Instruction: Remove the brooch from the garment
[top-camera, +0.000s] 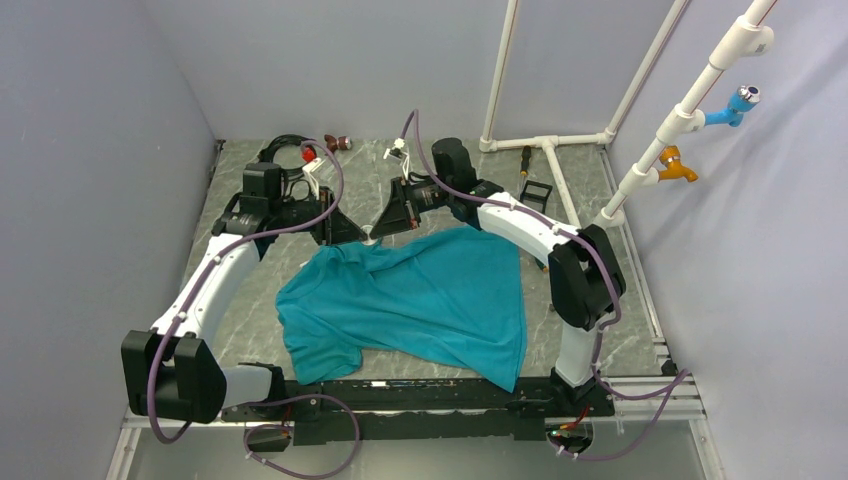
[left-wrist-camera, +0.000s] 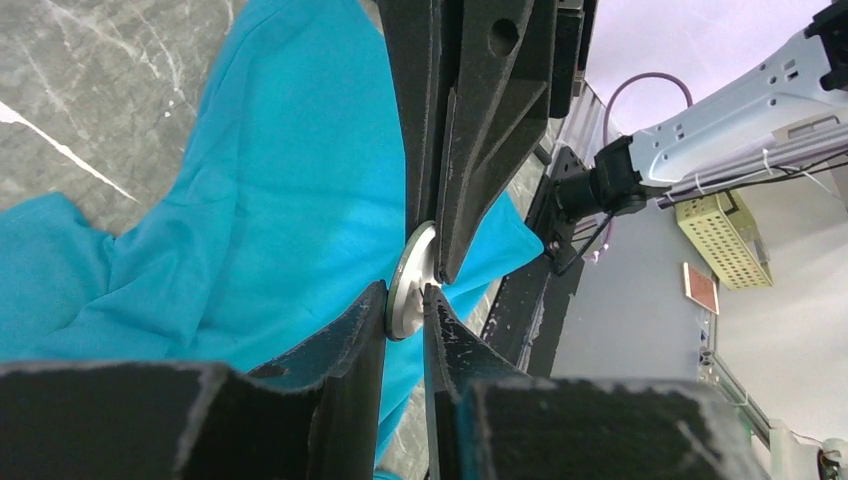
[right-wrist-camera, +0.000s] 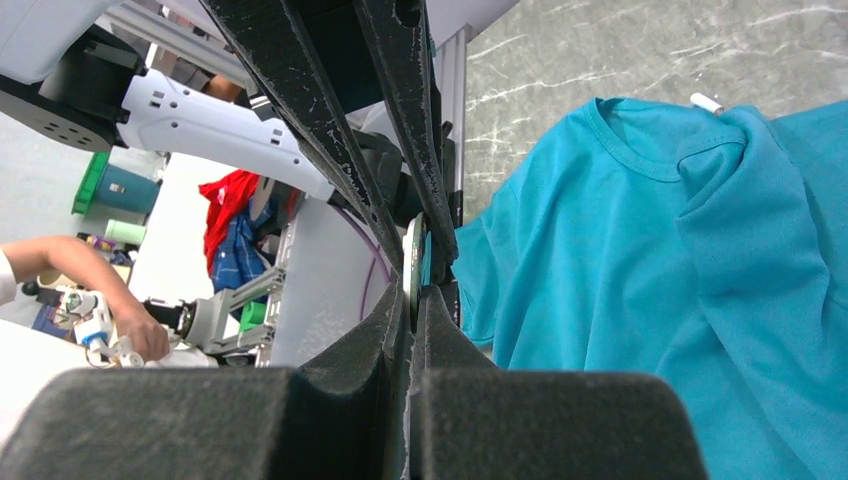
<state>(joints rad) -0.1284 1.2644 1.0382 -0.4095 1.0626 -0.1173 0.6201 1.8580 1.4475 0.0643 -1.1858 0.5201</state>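
The teal t-shirt lies spread on the marble table, its collar end lifted toward the back. The brooch, a small round grey disc, sits at that lifted edge. My left gripper and right gripper meet on it from opposite sides. In the left wrist view my left gripper is closing on the disc's lower rim, with the shirt behind it. In the right wrist view my right gripper is shut on the disc's thin edge, beside the shirt.
A reddish-brown tool and black cables lie at the back left. A screwdriver, a black square frame and white pipes are at the back right. A small white stub lies by the collar.
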